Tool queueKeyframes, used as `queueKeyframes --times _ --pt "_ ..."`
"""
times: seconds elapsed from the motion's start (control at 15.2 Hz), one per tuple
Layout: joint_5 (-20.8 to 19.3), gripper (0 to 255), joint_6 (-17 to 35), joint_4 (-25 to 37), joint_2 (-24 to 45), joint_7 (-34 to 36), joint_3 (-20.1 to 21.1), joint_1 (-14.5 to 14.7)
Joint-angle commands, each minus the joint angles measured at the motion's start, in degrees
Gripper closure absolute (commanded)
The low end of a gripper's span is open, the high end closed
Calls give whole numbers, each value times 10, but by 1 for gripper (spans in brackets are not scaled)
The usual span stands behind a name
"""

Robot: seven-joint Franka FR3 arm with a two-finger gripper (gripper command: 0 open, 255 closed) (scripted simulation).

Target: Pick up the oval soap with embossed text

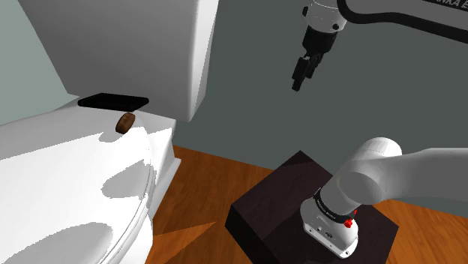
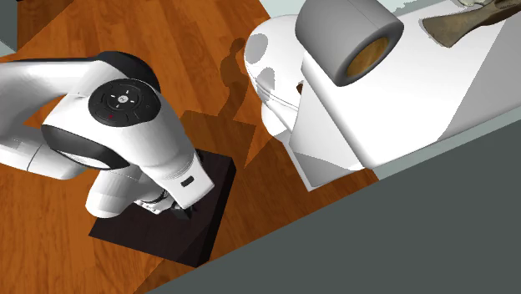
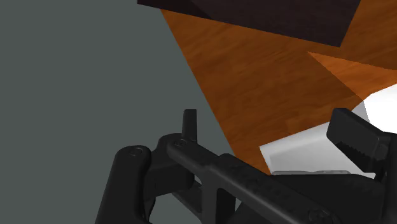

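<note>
Pictured at the foot of the white toilet tank (image 1: 176,52), on the ledge (image 1: 156,135) behind the seat (image 1: 67,195): small brown oval soap (image 1: 124,122), seemingly propped on edge and tilted. Hanging high off the tank's other side, toward the shoulder view's right, with jaws parted, empty, pointing down. Judged next: crossing in front of the tank, dropping well down to the soap, closing across its short width.
</note>
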Motion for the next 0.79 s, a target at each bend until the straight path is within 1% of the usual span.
queueKeyframes --times 0.0,0.33,0.73 --pt "0 0 0 0 0 0 0 0" --pt "59 0 17 2 26 101 64 7" --pt "119 0 49 29 83 220 139 10"
